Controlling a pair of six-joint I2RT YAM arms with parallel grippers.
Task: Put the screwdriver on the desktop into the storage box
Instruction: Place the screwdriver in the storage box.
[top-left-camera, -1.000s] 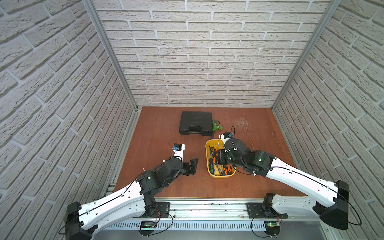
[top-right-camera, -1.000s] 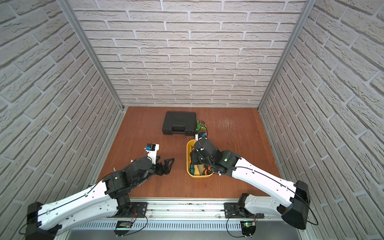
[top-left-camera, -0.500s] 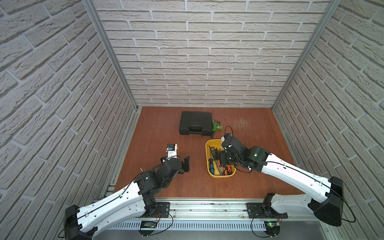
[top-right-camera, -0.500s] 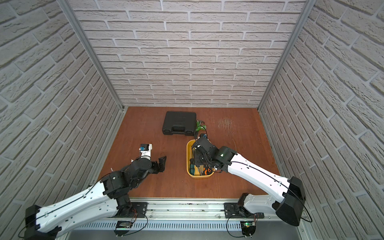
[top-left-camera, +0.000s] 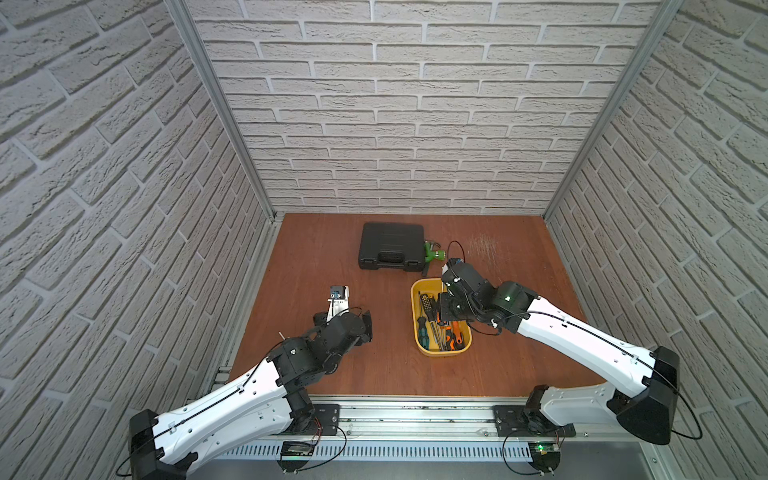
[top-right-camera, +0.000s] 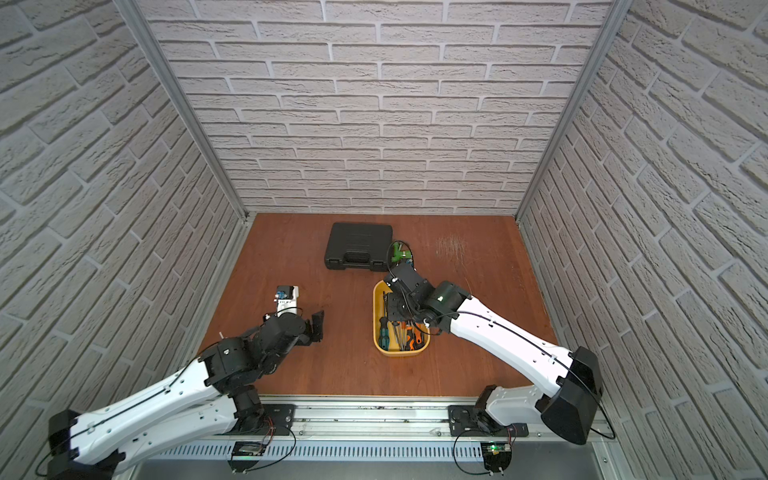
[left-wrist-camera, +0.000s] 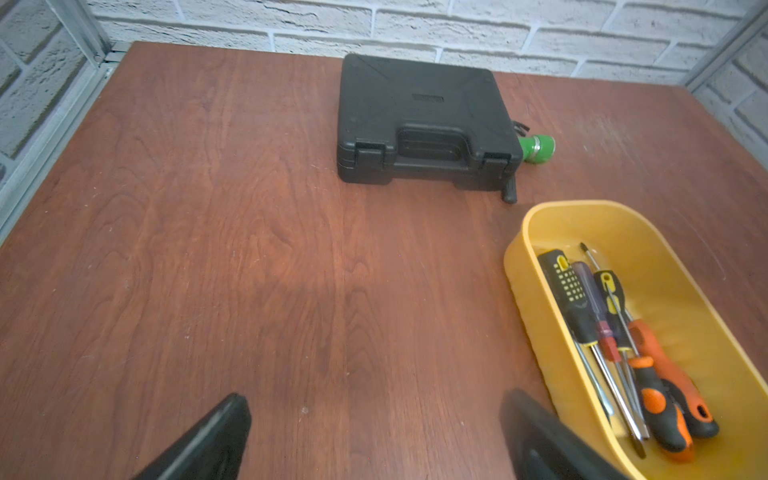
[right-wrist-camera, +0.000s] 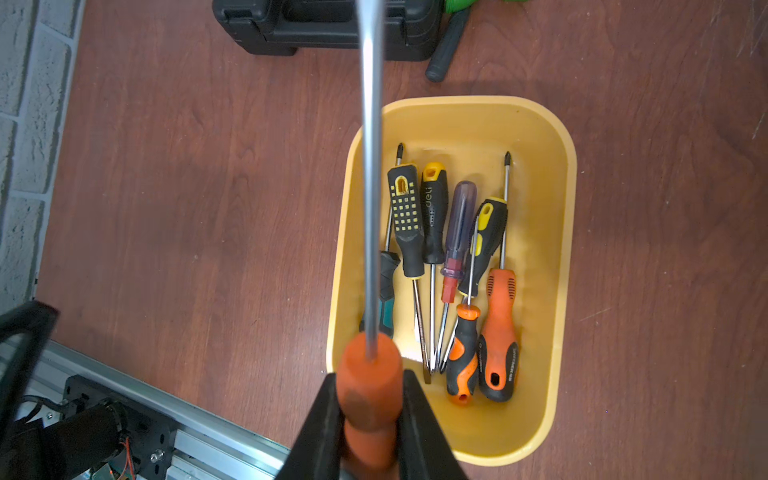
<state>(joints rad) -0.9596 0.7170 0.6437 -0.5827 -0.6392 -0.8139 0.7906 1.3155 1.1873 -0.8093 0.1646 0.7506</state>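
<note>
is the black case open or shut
Shut: the black case lies flat with its lid down and both front latches clipped.

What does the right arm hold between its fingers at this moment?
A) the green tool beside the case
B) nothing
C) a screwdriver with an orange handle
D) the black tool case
C: in the right wrist view, the right arm's fingers are closed on the orange handle of a screwdriver, held above the yellow storage box.
</note>
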